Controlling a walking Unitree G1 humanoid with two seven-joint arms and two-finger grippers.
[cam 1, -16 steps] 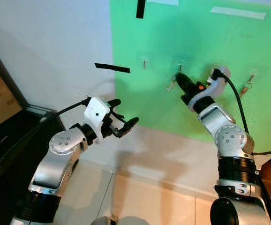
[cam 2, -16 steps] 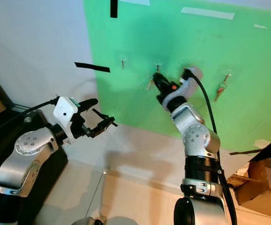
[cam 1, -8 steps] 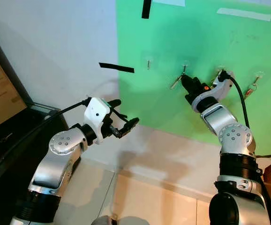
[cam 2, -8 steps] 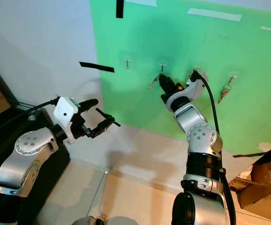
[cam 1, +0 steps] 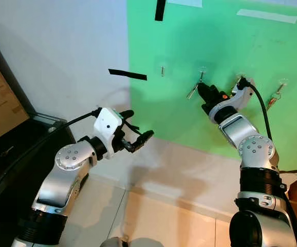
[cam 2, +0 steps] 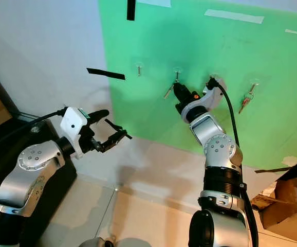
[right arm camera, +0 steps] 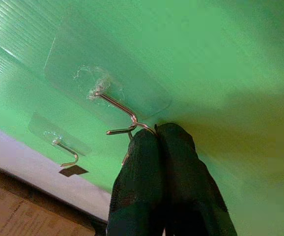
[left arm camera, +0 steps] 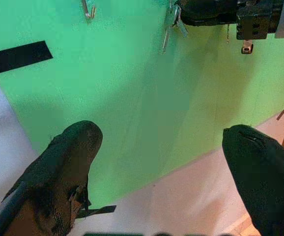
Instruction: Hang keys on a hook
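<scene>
Keys [cam 1: 192,91] at hook [right arm camera: 113,105], ring hidden behind right gripper [right arm camera: 157,133].

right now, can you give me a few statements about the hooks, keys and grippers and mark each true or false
1. The right gripper is raised to a hook on the green board. True.
2. The right gripper's fingers are spread wide apart. False: they are pressed together, with the key ring at their tips by the hook.
3. The left gripper holds a bunch of keys. False: it is open and holds nothing, raised in front of the wall away from the hooks.
4. Another set of keys hangs on the hook furthest to the robot's right. True.
5. The leftmost hook has keys on it. False: it is bare.
</scene>
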